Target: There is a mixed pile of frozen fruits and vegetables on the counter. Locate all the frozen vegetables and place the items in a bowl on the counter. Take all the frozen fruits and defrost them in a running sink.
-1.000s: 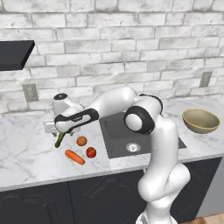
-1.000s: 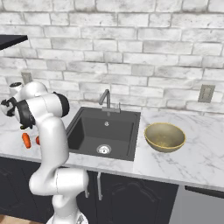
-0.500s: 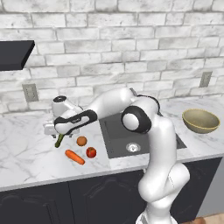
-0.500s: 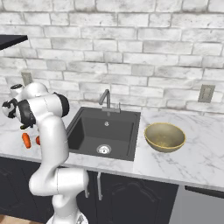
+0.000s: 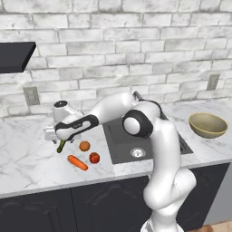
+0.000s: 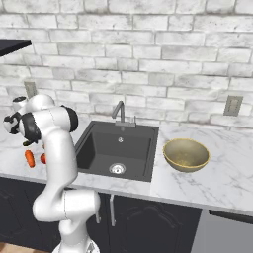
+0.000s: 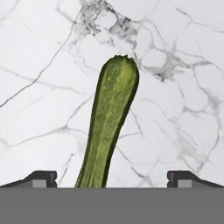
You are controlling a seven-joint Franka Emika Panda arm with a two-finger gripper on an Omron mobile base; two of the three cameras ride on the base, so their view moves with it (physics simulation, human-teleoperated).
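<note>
A slim dark green vegetable [image 7: 109, 127] lies on the white marble counter [image 5: 27, 158]. My gripper [image 5: 58, 139] hangs right over it, open, with a dark fingertip [image 7: 41, 178] on either side of the near end and not touching it. An orange carrot [image 5: 78, 162] lies just in front of it, with a dull orange fruit [image 5: 84, 146] and a red fruit [image 5: 94, 157] to the right. The black sink [image 5: 120, 145] sits right of the pile, and the tan bowl [image 5: 208, 124] stands far right. From the other side the carrot [image 6: 30, 158], sink [image 6: 118, 148] and bowl [image 6: 186, 154] show too.
A curved grey faucet [image 6: 120, 112] rises behind the basin against the white brick wall. A dark shelf [image 5: 16, 55] juts out at upper left, above a wall outlet [image 5: 31, 95]. Dark cabinet doors run below the counter's front edge.
The hand has sunk a little toward the green vegetable. The jaws have stayed open and nothing on the counter has moved.
</note>
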